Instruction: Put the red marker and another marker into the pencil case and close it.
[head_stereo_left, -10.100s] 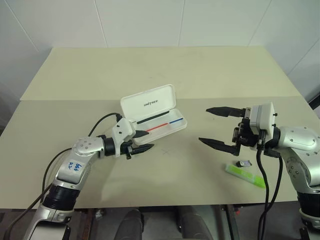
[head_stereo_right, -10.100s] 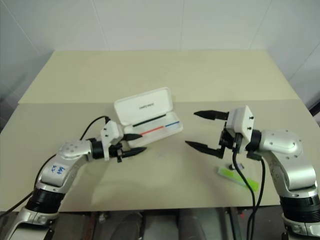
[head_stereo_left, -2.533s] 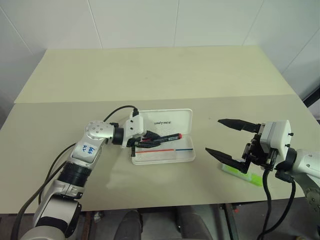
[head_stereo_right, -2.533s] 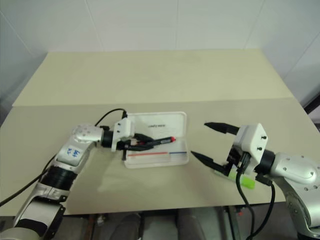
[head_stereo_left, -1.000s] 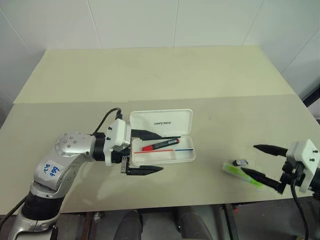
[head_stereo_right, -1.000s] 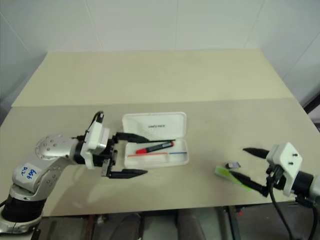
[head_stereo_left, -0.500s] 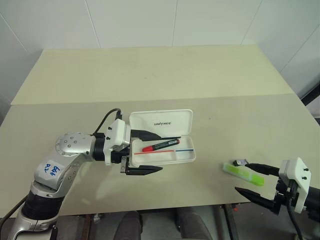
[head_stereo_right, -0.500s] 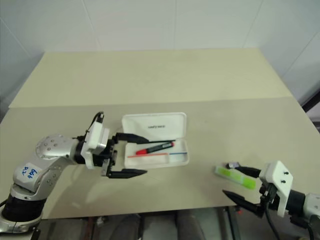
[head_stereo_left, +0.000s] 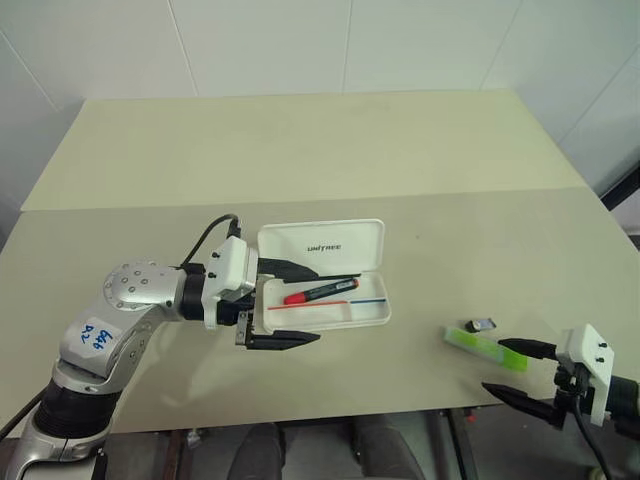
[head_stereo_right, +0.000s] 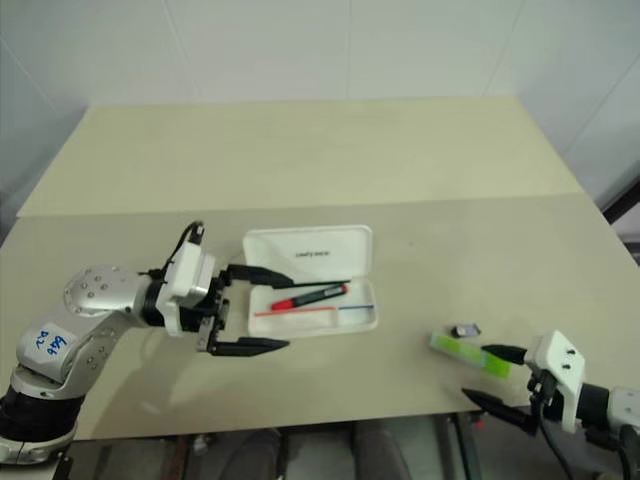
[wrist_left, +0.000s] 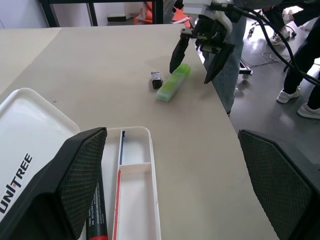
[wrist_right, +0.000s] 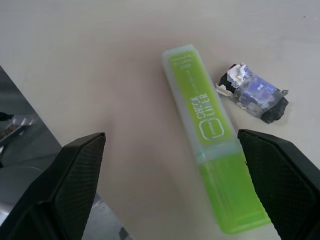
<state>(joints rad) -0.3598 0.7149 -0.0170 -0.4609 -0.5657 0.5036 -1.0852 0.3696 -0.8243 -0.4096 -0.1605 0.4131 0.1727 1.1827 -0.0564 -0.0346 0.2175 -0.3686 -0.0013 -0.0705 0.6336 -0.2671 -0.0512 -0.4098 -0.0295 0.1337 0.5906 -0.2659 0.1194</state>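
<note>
Both grippers stand apart and empty: left gripper (head_stereo_left: 282, 305) beside one open pencil case (head_stereo_left: 335, 243) holding one red marker (head_stereo_left: 320, 292); right gripper (head_stereo_left: 524, 371) near one green highlighter (head_stereo_left: 485, 349) and one dark scrap (head_stereo_left: 483, 324) on the table (head_stereo_left: 300, 150).

Case (head_stereo_left: 345, 300) white, open; red marker (head_stereo_left: 320, 292) inside, slanted. Green highlighter (head_stereo_left: 484, 347) flat on table, well right.

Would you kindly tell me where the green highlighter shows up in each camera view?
Left eye view: green highlighter lies at lower right, near the table's front edge.
Right eye view: lower right.
Left wrist view: upper middle.
Right wrist view: centre.
Shared landmark: the small dark scrap beside it.
</note>
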